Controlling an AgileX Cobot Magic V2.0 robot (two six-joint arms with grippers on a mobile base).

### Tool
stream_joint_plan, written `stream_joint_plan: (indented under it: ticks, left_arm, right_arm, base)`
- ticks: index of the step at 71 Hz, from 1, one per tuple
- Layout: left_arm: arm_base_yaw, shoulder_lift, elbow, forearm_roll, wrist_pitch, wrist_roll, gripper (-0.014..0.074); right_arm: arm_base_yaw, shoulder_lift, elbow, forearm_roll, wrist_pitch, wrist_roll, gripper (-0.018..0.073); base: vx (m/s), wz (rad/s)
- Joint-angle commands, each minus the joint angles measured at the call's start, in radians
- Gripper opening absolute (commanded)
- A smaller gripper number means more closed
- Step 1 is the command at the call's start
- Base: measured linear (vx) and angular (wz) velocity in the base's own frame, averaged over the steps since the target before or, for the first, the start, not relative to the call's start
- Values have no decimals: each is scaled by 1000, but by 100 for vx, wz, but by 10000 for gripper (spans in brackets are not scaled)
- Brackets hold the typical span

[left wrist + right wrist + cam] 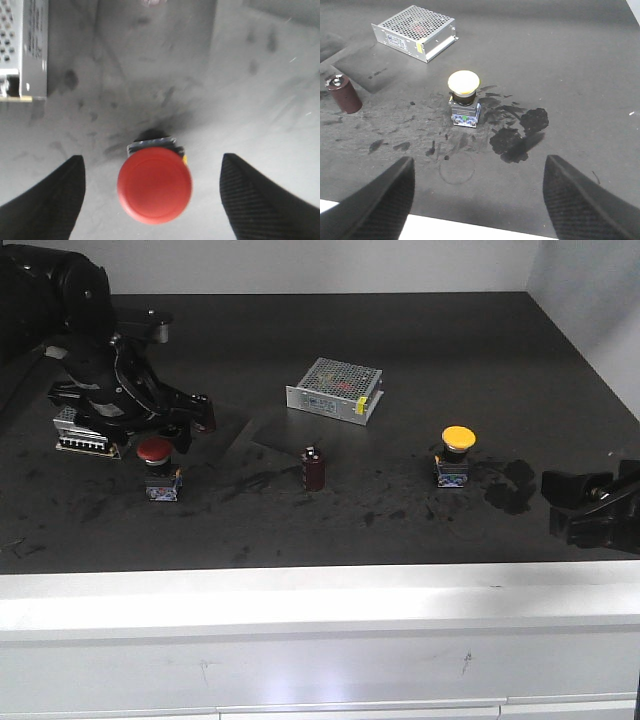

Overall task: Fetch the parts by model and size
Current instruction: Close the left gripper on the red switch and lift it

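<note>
The red-capped push-button (155,451) stands on its blue-marked block at the left of the dark table. In the left wrist view its red cap (155,189) sits between my two fingers, with a gap on each side. My left gripper (166,437) hovers over it, open (152,200). The yellow-capped push-button (458,438) stands at the right. In the right wrist view it (464,83) is well ahead of my right gripper (477,200), which is open and empty. That gripper (563,506) is high at the table's right edge.
A silver perforated box (335,388) lies at the back centre, also seen in the right wrist view (415,31). Another silver box (85,436) lies under the left arm (22,45). A maroon capacitor (314,469) stands mid-table (342,94). The table's white front edge (320,600) is near.
</note>
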Motion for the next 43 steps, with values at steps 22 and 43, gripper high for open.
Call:
stream_joint_plan:
  ticks: [22, 43]
  left_arm:
    - [-3, -3, -33, -2, 11, -16, 438]
    - [-7, -34, -33, 11, -55, 17, 34]
  right_arm:
    - [-1, -4, -35, -8, -68, -8, 518]
    - [-1, -4, -35, -8, -70, -8, 518]
  base:
    - [0, 0]
    - [0, 0]
